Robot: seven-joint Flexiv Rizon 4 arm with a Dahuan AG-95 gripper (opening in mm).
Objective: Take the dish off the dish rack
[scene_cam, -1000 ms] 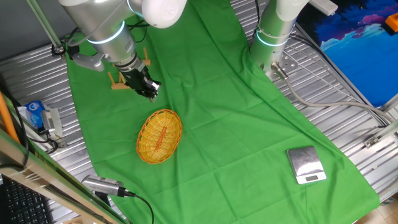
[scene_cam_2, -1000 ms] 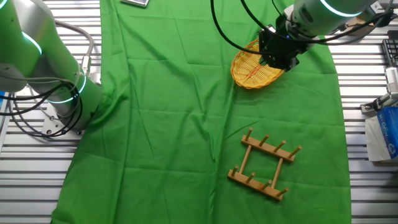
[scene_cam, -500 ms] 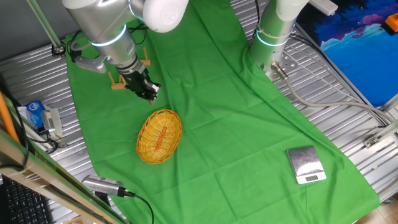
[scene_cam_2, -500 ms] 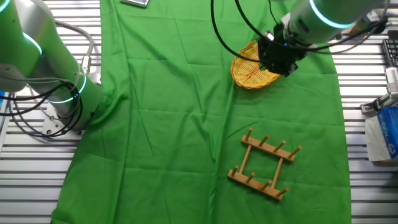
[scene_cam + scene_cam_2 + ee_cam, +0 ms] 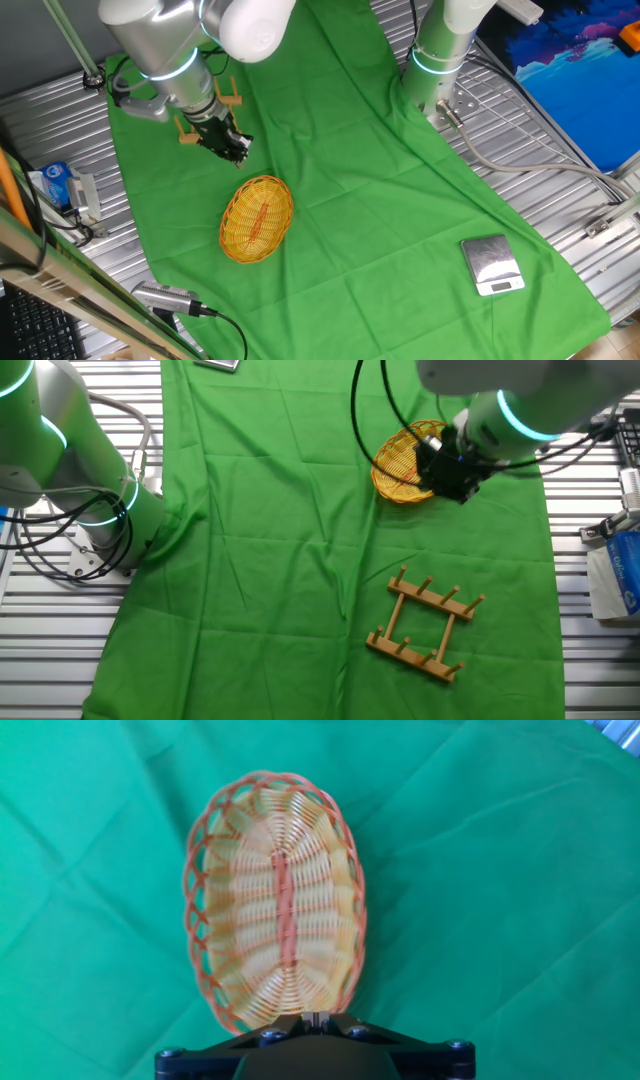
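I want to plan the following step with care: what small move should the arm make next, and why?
The dish lies flat on the green cloth, apart from the dish rack, whose pegs hold nothing. The gripper hangs near the dish and carries nothing. So the removal looks done, and a small lift straight up, away from the dish, is probably best.

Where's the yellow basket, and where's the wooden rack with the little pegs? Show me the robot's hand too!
dish [image 5: 277, 910], hand view, on its reddish centre strip.
dish rack [image 5: 425, 625], the other fixed view, on a bar of its base.
gripper [image 5: 232, 150], one fixed view, at its black fingertips.
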